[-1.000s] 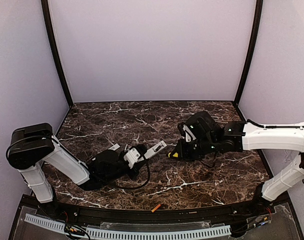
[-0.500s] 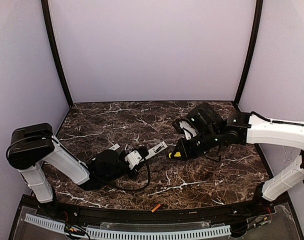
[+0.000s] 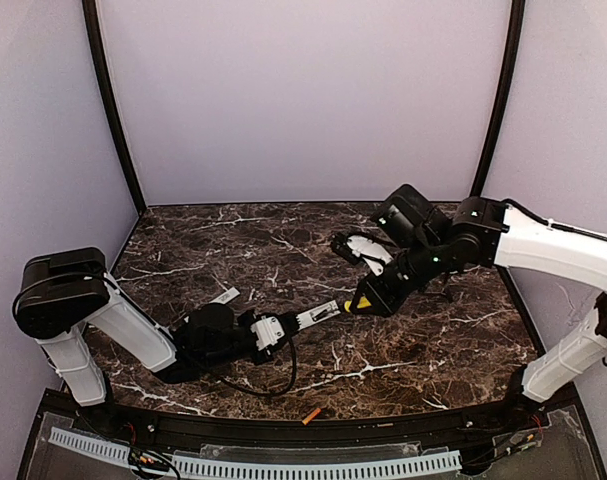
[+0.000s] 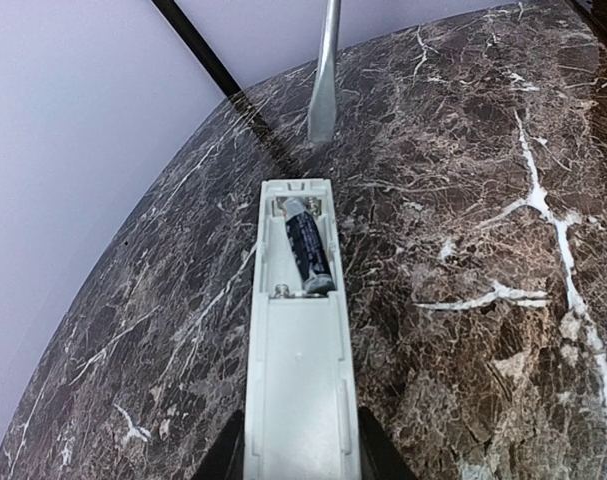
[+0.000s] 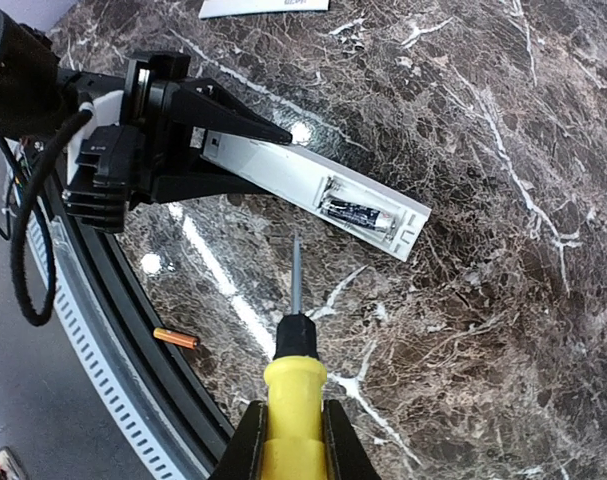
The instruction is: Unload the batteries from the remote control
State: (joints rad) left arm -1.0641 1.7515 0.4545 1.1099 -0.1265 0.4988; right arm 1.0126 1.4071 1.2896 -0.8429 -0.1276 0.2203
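My left gripper (image 3: 280, 327) is shut on the near end of the white remote control (image 3: 317, 315), held low over the table. Its back faces up with the compartment open; a dark battery (image 4: 308, 252) sits in it, also seen in the right wrist view (image 5: 359, 213). An orange battery (image 3: 311, 414) lies on the black front rim, also in the right wrist view (image 5: 175, 338). My right gripper (image 5: 293, 455) is shut on a yellow screwdriver (image 5: 295, 395). Its metal tip (image 4: 323, 75) hangs just beyond the remote's open end, not touching it.
The flat whitish cover strip (image 3: 226, 296) lies on the marble left of the left gripper, also at the top of the right wrist view (image 5: 263, 6). The black front rim (image 3: 383, 425) runs along the table's near edge. A cable loops beside the left arm.
My left gripper has shifted the remote slightly nearer and to the right. My right arm has risen and drawn back to the right with the screwdriver, so the tip is off the remote.
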